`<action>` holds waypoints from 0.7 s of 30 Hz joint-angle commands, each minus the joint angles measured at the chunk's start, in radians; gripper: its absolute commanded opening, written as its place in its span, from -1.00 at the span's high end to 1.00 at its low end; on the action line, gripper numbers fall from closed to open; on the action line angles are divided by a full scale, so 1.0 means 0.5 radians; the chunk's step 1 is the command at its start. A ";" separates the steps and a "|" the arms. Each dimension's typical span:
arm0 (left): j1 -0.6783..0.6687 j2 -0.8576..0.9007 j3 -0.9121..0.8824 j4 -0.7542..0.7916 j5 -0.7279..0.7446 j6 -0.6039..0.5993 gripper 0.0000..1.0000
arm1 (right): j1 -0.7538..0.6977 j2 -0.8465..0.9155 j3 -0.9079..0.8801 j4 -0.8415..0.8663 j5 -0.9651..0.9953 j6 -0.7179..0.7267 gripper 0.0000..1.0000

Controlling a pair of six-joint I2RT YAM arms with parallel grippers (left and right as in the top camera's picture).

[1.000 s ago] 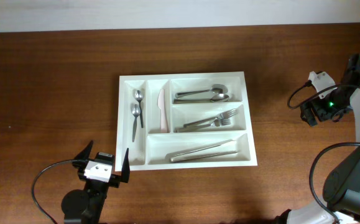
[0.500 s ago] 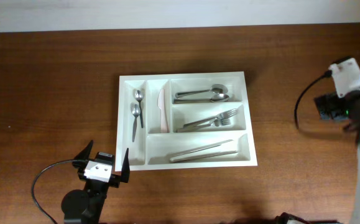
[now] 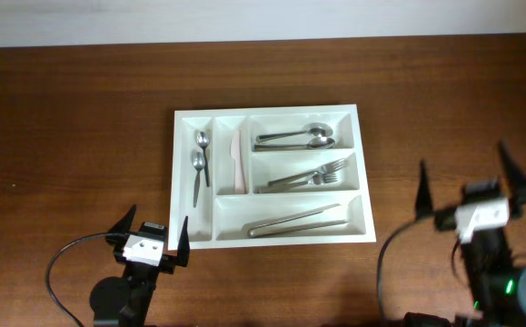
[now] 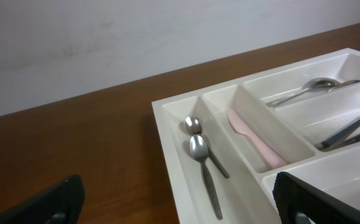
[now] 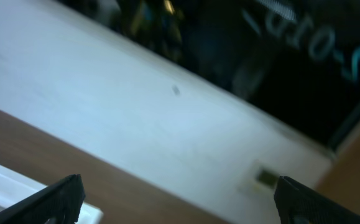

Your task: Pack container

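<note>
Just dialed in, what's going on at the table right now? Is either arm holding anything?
Neither arm is holding anything. The left hand sits open near the container's front left corner, and the right hand sits open off to its right, both clear of it. The container already holds two small spoons, a pink knife, larger spoons, forks and table knives. No loose utensils show on the table.

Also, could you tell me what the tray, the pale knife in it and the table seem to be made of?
Tray: white plastic by its look, smooth moulded walls with slight sheen. Knife: pale pink, matte, probably plastic too. Table: brown wood or veneer, grain streaks visible; cannot tell which.
</note>
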 commanded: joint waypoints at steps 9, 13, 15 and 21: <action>0.008 -0.019 -0.016 0.007 -0.014 0.032 -0.98 | 0.342 -0.673 -0.337 0.080 -0.063 0.093 -0.98; 0.008 -0.019 -0.016 0.007 -0.014 0.033 -0.98 | 0.404 -0.748 -0.394 0.150 -0.059 0.127 -0.98; 0.008 -0.019 -0.016 0.007 -0.014 0.032 -0.98 | 0.420 -0.747 -0.439 0.198 -0.037 0.128 -0.98; 0.008 -0.019 -0.016 0.007 -0.014 0.032 -0.98 | 0.446 -0.747 -0.711 0.529 0.110 0.129 -0.98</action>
